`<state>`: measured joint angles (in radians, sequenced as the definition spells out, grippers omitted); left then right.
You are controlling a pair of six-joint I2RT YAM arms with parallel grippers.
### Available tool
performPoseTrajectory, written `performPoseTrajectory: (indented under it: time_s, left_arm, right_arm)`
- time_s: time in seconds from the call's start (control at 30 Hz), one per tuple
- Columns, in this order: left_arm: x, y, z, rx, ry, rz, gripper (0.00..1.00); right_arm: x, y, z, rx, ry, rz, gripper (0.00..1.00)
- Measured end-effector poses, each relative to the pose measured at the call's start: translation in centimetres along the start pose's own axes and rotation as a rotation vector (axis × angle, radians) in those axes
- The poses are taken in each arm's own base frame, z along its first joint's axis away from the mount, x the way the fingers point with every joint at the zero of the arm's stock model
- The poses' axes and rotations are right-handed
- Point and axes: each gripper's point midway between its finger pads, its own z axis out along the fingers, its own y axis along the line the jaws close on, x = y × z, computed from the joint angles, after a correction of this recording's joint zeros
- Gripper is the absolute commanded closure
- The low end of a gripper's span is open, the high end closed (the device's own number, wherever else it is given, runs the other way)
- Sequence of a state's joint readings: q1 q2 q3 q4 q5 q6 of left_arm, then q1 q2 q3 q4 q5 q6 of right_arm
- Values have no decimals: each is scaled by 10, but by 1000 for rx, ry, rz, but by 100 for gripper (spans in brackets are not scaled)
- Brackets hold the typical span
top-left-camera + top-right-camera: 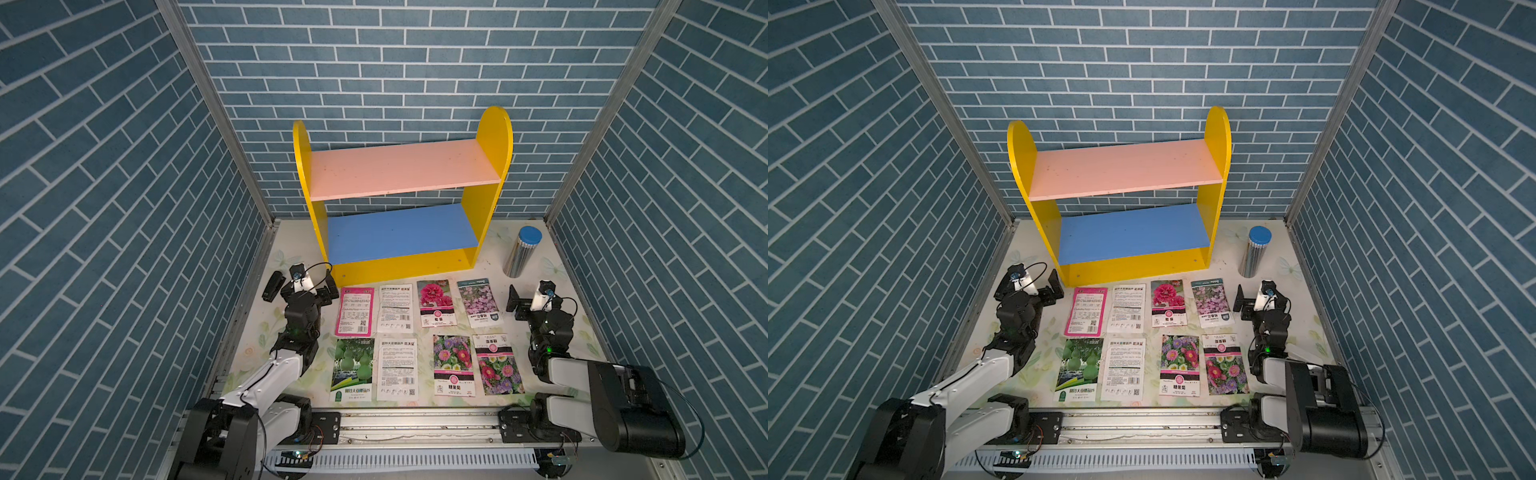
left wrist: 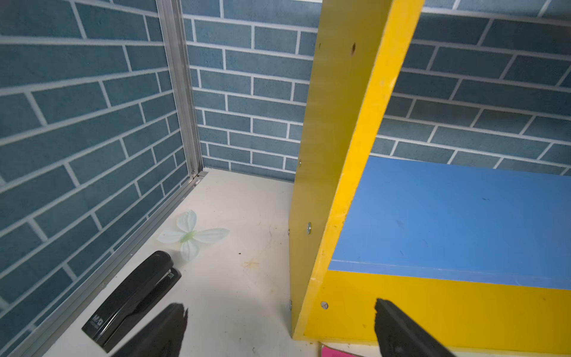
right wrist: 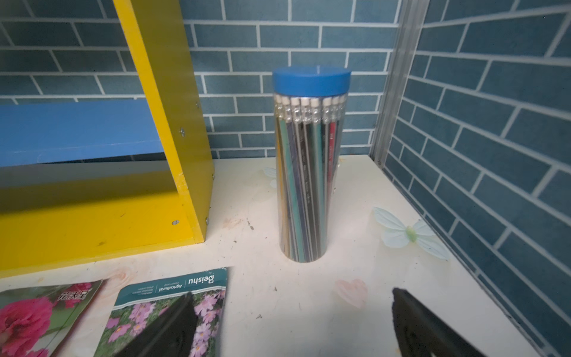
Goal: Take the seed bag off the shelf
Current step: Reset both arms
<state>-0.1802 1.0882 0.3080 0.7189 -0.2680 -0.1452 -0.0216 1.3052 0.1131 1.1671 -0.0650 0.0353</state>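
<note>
Apparently done: shelf bare, bags on the table

Far left lies a stapler [image 1: 273, 286]. Just beside it the left gripper [image 2: 279, 304] hangs well above the table with jaws spread, gripping nothing, one finger [image 1: 331, 284] close to the shelf's front corner. The shelf [image 1: 492, 137] stands at the back, and both its pink board [image 1: 399, 168] and its blue board [image 1: 401, 232] are bare. Eight bags [image 1: 436, 303] lie flat on the table [image 1: 494, 270] in two rows of four, just in front of the shelf. Further right a pencil tube [image 1: 521, 251] stands upright. Near it the right gripper [image 3: 293, 293] is likewise spread wide and empty, one finger [image 3: 173, 324] close by the nearest bag.

By my judgement the removal itself is over, so the step in hand is only to finish cleanly. Raise each arm straight up before drawing it back, so that the left finger clears the shelf. That way the right arm neither drags a bag nor tips the tube.
</note>
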Motion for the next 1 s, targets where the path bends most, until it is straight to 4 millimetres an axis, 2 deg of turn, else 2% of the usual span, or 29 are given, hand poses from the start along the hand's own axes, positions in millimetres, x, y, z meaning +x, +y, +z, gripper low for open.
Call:
performPoseTrajectory:
  time_s: [0.17, 0.3, 0.5, 0.67, 0.8, 1.0]
  left_arm:
    - [1, -1, 5, 15, -55, 46, 0]
    - [11, 0, 11, 22, -47, 87, 0]
    - [6, -3, 11, 35, -65, 115, 0]
    - [1, -1, 9, 26, -80, 133, 0]
    - [10, 0, 14, 22, -61, 158, 0]
    - [42, 9, 16, 28, -8, 178, 0]
  right_arm:
    - [6, 8, 12, -62, 2, -11, 0]
    - [20, 14, 17, -102, 31, -12, 0]
    - [8, 17, 25, -124, -1, -36, 0]
    - [8, 19, 26, -128, -1, -42, 0]
    - [8, 19, 26, -129, -1, -43, 0]
    - [8, 20, 26, -130, -1, -43, 0]
